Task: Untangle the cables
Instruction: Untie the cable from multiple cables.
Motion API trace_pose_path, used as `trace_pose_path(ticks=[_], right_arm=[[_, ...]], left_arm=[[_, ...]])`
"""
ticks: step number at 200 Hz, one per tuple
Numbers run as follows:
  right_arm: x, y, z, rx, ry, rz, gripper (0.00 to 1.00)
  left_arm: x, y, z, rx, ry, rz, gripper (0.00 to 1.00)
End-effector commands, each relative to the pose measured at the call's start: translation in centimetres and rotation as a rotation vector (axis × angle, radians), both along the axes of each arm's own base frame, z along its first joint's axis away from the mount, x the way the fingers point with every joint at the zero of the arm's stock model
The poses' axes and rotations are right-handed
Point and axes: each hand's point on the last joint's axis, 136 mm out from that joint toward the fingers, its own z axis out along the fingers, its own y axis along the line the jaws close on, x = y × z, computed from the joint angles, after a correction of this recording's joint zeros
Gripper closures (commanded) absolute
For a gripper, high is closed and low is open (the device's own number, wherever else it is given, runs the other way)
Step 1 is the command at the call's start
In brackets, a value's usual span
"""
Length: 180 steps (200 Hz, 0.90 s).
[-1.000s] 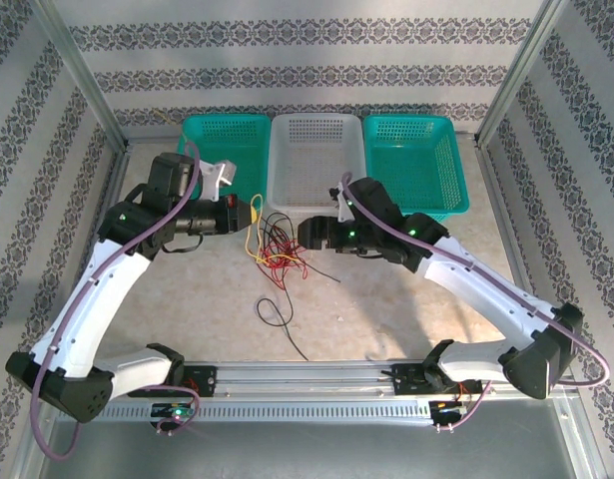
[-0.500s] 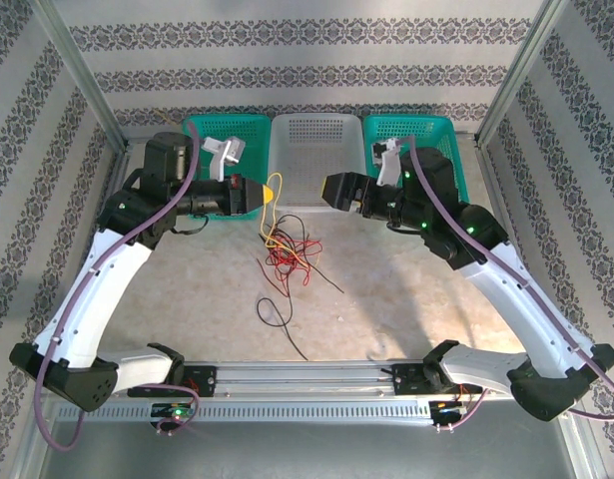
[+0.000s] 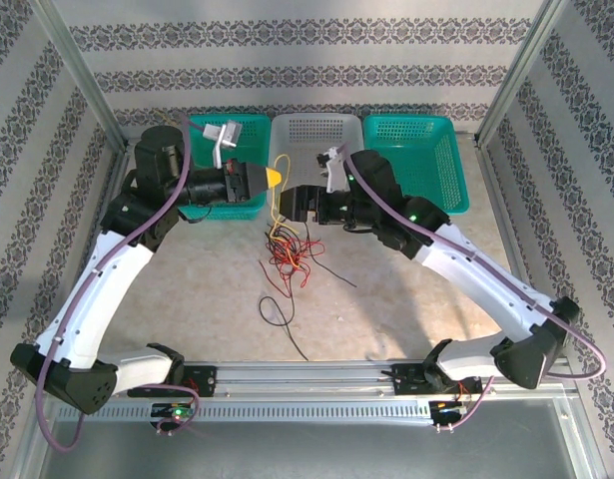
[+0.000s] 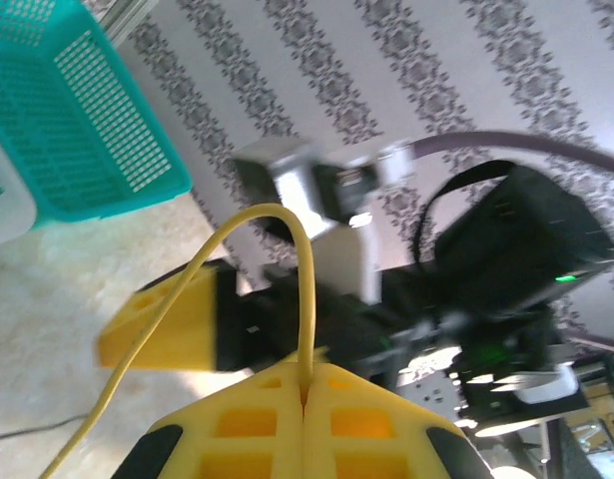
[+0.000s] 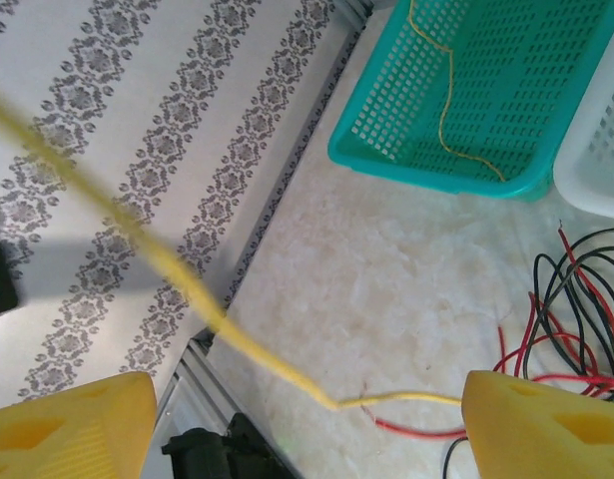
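Swinging in from the right, the right gripper (image 3: 287, 202) has come leftward over the last half second and now sits just beside the yellow cable (image 3: 277, 215). The left gripper (image 3: 272, 178) has risen a little toward the baskets.

Three baskets line the far edge of the table (image 3: 416, 289): a teal basket (image 3: 249, 130) on the left, a white basket (image 3: 316, 135) in the middle and a second teal basket (image 3: 416, 160) on the right. From above, the left arm (image 3: 107, 269) covers much of the left one. The right wrist camera looks into it and finds a thin yellow wire (image 5: 448, 100) lying on its floor.

The tangle of red and black cables (image 3: 289, 254) lies on the table below both grippers, in front of the white basket. A black cable (image 3: 277, 317) loops nearer the arm bases.

From above, the left gripper is a yellow tip with the yellow cable hanging from it down into the tangle. Its own wrist camera gives the grip: the two fingers (image 4: 247, 424) are pressed together on the cable, which comes out at their seam, arches up and drops away to the lower left.

The right gripper's jaws stand wide apart and hold nothing. In its wrist view the yellow cable crosses the gap on a slant and runs to the edge of one finger (image 5: 546, 424). Whether it touches there I cannot tell.
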Motion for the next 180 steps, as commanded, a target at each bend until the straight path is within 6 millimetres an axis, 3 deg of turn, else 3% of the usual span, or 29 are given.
trace_pose_path(ticks=[1,28,44,65,89,108,128,150,180], right_arm=[[0.6,2.0,-0.3,0.067,0.004,0.034,0.23],[0.9,3.6,-1.3,0.099,0.035,0.063,0.28],[1.0,3.9,-3.2,0.075,0.072,0.059,0.38],[1.2,2.9,-6.8,0.035,0.13,0.008,0.43],[0.9,1.2,-12.5,-0.001,0.216,-0.049,0.45],[0.8,-0.1,-16.5,-0.022,0.296,-0.084,0.49],[0.6,-1.5,-19.1,-0.043,0.358,-0.108,0.51],[0.3,-3.1,-18.2,-0.037,0.353,-0.124,0.52],[0.2,-6.9,-13.7,-0.014,0.266,-0.208,0.43]], left_arm=[[-1.6,0.4,5.9,-0.134,-0.117,-0.041,1.0],[-2.5,0.9,8.2,-0.161,-0.155,-0.034,1.0],[-2.8,1.5,9.4,-0.177,-0.186,-0.006,1.0],[-2.8,2.5,11.4,-0.212,-0.22,0.037,1.0],[-3.2,3.1,13.3,-0.235,-0.253,0.044,1.0],[-3.5,3.5,13.8,-0.225,-0.26,0.053,1.0],[-3.9,3.7,14.1,-0.227,-0.267,0.053,1.0],[-3.9,3.9,13.7,-0.216,-0.261,0.046,1.0],[-4.1,4.6,14.1,-0.217,-0.279,0.059,1.0]])
